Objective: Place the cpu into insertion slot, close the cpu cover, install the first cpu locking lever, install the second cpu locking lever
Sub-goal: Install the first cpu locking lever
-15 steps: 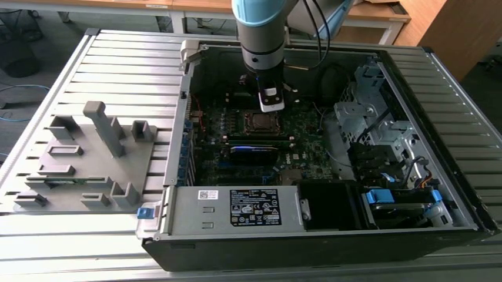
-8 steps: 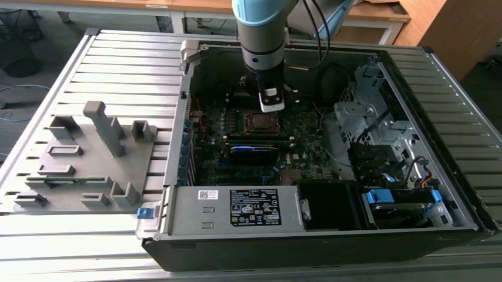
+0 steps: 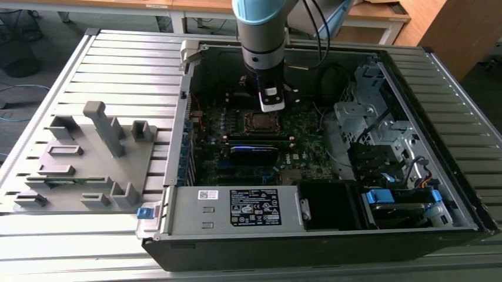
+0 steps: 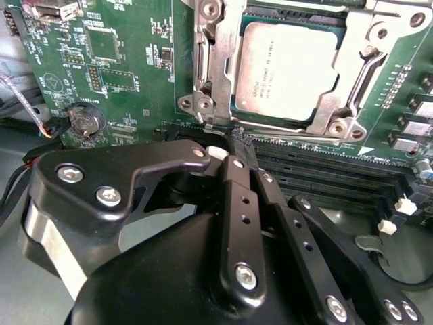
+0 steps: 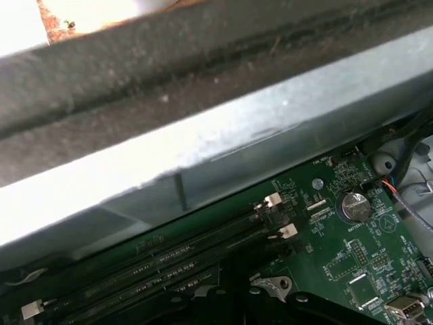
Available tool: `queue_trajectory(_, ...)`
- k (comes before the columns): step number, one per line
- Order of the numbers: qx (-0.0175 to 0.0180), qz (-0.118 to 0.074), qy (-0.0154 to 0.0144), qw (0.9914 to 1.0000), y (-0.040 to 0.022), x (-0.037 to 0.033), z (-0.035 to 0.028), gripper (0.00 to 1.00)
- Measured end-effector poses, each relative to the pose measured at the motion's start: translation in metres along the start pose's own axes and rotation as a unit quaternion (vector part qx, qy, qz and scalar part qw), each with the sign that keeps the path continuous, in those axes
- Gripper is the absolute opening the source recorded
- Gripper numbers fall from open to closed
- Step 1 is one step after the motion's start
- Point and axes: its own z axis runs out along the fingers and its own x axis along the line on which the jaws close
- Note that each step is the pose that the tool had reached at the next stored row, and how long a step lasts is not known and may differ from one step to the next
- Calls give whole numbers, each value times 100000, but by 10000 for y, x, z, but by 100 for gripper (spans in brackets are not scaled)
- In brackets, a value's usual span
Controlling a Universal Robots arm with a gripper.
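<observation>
The cpu [image 4: 284, 71], a square chip with a silvery top, lies in the insertion slot [image 3: 258, 121] on the green board. The cpu cover [image 4: 329, 116], a thin metal frame, lies flat around the chip. One bent lever [image 4: 369, 68] runs along one side of the socket and another lever [image 4: 201, 57] along the opposite side. My gripper [image 4: 235, 139] is shut with nothing in it, its tip at the socket's edge beside the memory slots. In the exterior view the gripper [image 3: 270, 104] hangs just behind the socket inside the open case.
Long black memory slots [image 4: 325, 169] run beside the socket. A coin battery [image 4: 84, 120] sits on the board. The case wall [image 5: 203, 149] rises close by. A grey fixture plate [image 3: 86, 158] lies at the exterior view's left, drive cages [image 3: 377, 129] at its right.
</observation>
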Motion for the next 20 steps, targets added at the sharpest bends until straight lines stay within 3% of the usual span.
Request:
queue_trajectory(4, -23, 4, 2, 100000, 20, -6, -70, 11)
queue_trajectory(12, 41, -17, -41, 100000, 65, 15, -62, 11)
queue_trajectory(20, -57, -64, -246, 100000, 64, 15, -62, 11)
